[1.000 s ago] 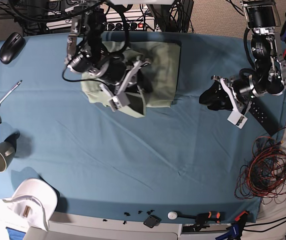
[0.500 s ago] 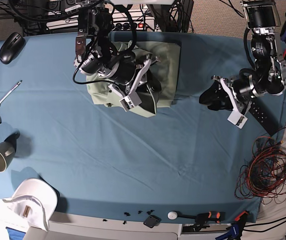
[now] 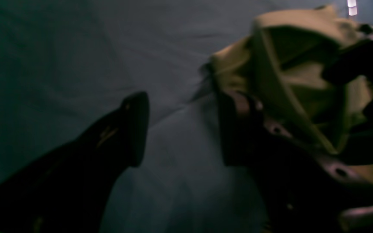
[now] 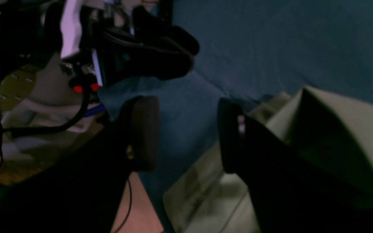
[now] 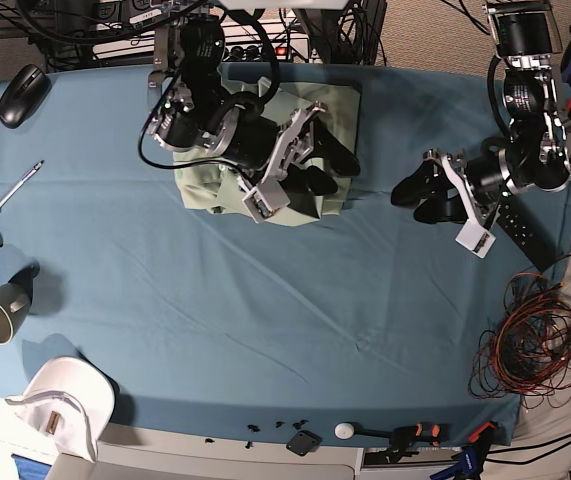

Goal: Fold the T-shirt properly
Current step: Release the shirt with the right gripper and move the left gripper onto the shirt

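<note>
The T-shirt (image 5: 330, 120) lies as a compact folded bundle at the far middle of the blue cloth (image 5: 265, 320), close to the table's back edge; the right gripper (image 5: 330, 170) sits over its near right corner with its jaws apart and nothing between them, which the right wrist view confirms, since only blue cloth shows in the gap between the two dark pads (image 4: 142, 132) and the pale shirt (image 4: 335, 129) lies just beside and under the farther jaw; the left gripper (image 5: 420, 195) hangs well apart from the shirt, over bare cloth, jaws also spread and empty (its wrist view is blurred, but the gap between the pads (image 3: 138, 126) is plain enough); the step in hand looks like the release after a fold, so the job now is to leave without undoing it; I would lift the right claw straight up before moving it sideways, though the lower jaw already hangs well clear of the fabric and a sideways move is unlikely to catch the top layer and pull it open; the near edge of the bundle looks a little uneven, with a flap sticking out under the arm, though the arm hides much of it; if a tidy-up is wanted, a light press or a small tuck there would do, with the left arm kept clear.
</note>
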{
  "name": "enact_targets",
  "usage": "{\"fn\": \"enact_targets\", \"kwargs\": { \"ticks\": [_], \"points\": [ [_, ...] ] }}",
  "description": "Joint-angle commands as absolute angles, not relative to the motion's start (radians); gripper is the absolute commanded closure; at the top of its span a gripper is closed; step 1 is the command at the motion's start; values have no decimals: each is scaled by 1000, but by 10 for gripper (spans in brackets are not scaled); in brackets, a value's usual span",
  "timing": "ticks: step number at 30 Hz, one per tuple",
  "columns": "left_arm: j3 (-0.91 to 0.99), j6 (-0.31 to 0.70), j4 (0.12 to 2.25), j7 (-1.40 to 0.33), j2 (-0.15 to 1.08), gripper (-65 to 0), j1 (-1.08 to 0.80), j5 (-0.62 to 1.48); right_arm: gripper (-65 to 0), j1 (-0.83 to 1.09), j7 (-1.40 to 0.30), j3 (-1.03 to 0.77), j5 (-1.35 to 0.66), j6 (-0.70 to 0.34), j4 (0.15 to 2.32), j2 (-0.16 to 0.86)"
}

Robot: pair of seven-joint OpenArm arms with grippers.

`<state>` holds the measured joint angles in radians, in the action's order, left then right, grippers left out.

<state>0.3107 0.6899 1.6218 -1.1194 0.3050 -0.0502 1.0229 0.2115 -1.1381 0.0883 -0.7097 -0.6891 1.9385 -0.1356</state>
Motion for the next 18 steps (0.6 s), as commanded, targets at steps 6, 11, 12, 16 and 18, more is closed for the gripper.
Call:
{"fn": "enact_targets", "kwargs": {
  "ticks": [6,11,12,16,18],
  "points": [
    [315,698,1638,-1296,319,-340,-36,1373,-290,202,-1132,28,-637,-698,2082,-141],
    [315,698,1663,-1396,317,-275,-48,1484,-91,202,-1107,-141,-575,-698,2092,-133],
    [315,698,1683,-1396,316,-260,-55,1484,0,202,-1107,-182,-577,-698,2092,-130],
    [279,698,1795,-1396,313,-149,-89,1484,0,202,-1106,-342,-632,-698,2092,-110],
    [230,698,1843,-1396,313,-74,-103,1484,0,202,-1106,-407,-654,-698,2092,-97]
  ]
}}
